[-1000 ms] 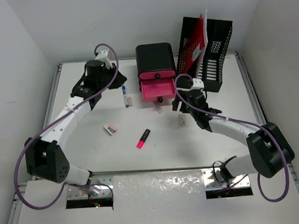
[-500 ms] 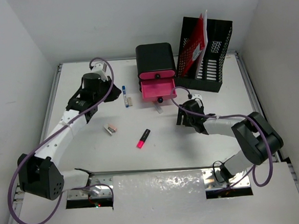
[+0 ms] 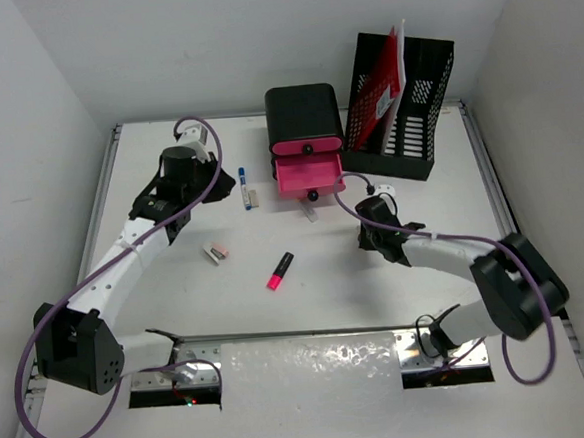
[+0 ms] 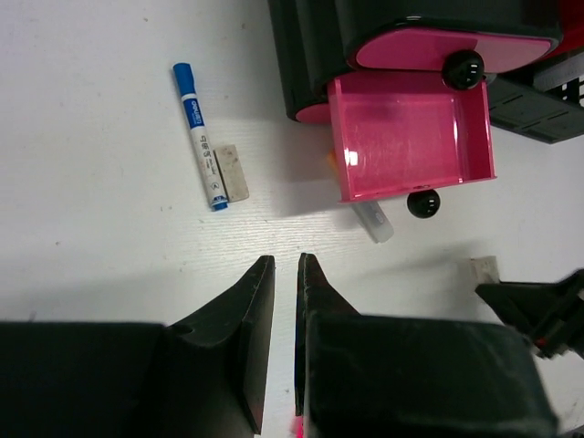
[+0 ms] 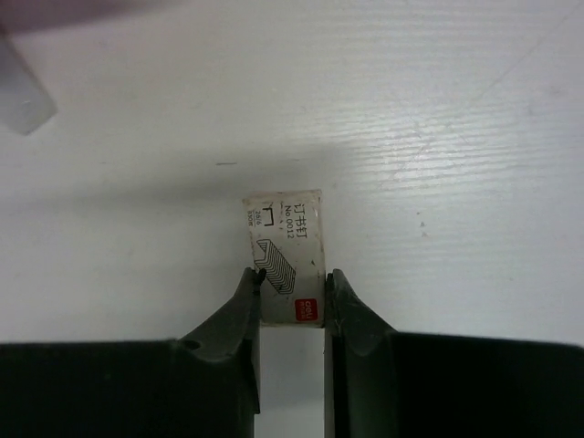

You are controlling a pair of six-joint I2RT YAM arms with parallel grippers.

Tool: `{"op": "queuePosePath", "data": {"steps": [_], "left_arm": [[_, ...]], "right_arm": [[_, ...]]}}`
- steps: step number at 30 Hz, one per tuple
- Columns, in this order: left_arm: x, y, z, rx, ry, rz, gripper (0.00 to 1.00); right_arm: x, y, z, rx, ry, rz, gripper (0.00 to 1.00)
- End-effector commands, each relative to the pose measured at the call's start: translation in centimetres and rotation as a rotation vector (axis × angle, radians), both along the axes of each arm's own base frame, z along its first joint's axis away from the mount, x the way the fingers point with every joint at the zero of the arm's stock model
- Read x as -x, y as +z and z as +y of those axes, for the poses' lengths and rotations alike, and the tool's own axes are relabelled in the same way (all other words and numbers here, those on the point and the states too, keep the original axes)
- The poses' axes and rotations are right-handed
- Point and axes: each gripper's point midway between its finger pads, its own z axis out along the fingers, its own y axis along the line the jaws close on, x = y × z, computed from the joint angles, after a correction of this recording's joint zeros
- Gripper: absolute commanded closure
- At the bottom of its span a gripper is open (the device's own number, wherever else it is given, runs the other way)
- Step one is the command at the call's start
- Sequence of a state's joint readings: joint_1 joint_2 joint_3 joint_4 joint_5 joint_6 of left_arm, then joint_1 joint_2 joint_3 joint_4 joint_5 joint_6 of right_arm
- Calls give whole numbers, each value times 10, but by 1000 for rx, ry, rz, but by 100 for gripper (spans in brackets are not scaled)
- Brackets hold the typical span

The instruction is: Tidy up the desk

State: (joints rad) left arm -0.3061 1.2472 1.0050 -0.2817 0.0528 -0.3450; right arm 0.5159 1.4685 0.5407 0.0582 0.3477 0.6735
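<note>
On the white desk (image 3: 178,307) lies a small white staple box (image 5: 286,246) with a red logo. My right gripper (image 5: 292,278) is shut on its near half, one finger on each long side, low over the desk in front of the pink drawer (image 3: 307,175); the top view shows the right gripper (image 3: 369,232) there. My left gripper (image 4: 286,265) hovers over bare desk below a blue marker (image 4: 201,137), its jaws shut to a thin slit with nothing between them. From above, the left gripper (image 3: 202,190) is left of the marker (image 3: 243,187).
A black drawer unit (image 3: 304,118) stands at the back with its pink drawer (image 4: 411,132) pulled open. A black file holder (image 3: 404,96) with a red folder stands to its right. A pink highlighter (image 3: 280,270), a small box (image 3: 216,251), a beige eraser (image 4: 235,172) and a clear tube (image 4: 374,222) lie loose.
My right gripper came down over the staple box and closed its jaws on it. The left arm pulled back a little toward the left, then held still.
</note>
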Motion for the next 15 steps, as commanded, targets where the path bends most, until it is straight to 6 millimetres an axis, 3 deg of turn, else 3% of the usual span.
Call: {"op": "queuePosePath", "data": {"steps": [1,3,6,8,13,14,15], "left_arm": [[-2,21,2,-1,7,-76,90],[-2,17,4,-12,13,-70,90],[-1,5,7,-27,25,-46,90],[2,0,8,-28,28,-31,90],[9,-9,10,-43,27,1,90],[11,-7,12,-43,28,-1,88],[13,-7,13,-46,28,1,82]], "right_arm": [[-9,60,3,52,16,-101,100],[-14,89,7,63,44,-138,100],[-50,149,31,19,81,-267,99],[-73,171,47,-2,107,-334,99],[-116,181,82,-7,175,-368,99],[-124,169,89,3,188,-347,100],[-134,178,96,-7,193,-367,100]]}}
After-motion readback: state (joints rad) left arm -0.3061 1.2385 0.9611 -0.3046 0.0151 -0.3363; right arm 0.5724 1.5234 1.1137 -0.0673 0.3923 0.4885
